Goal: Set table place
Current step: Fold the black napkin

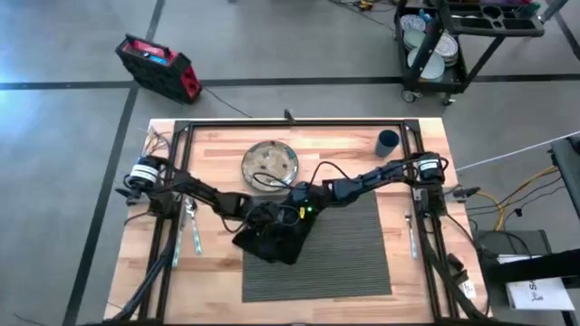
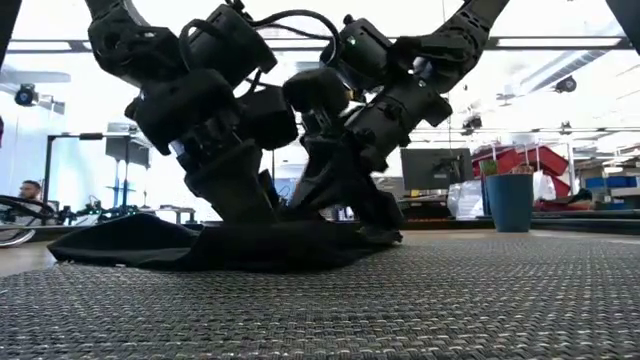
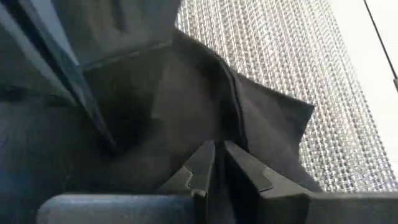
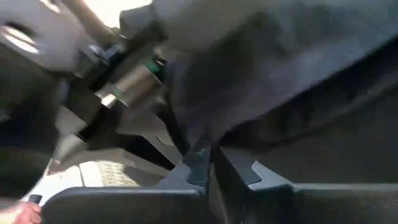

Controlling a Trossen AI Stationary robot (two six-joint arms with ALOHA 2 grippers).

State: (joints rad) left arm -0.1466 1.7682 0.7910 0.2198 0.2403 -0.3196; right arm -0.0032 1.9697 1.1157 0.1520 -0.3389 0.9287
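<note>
A plain black napkin (image 1: 272,243) lies crumpled over the left edge of the dark grey ribbed placemat (image 1: 340,249), partly on the wooden table (image 1: 213,272). Both grippers meet above it. My left gripper (image 1: 258,217) comes from the table's left and is shut on the cloth. My right gripper (image 1: 292,213) comes from the right and is also shut on it. In the low view the napkin (image 2: 200,245) lies low between my left gripper (image 2: 240,205) and my right gripper (image 2: 350,205). A round plate (image 1: 270,165) stands on the table just beyond the placemat. My left gripper pinches a raised fold of the napkin (image 3: 219,127) between its two fingers, slanting down from the table's left. One layer or several, I cannot tell. The rest of the cloth lies on the placemat and table. My right gripper pinches the napkin's upper part (image 4: 205,138) between its two fingers, slanting down from the table's right. The cloth there is lifted off the placemat, and the lower edge (image 2: 330,240) stays down.
A blue cup (image 1: 388,141) stands at the far right. Cutlery (image 1: 193,226) lies on the table left of the napkin, and another piece (image 1: 410,231) lies right of the placemat. The black frame (image 1: 299,122) runs around the table.
</note>
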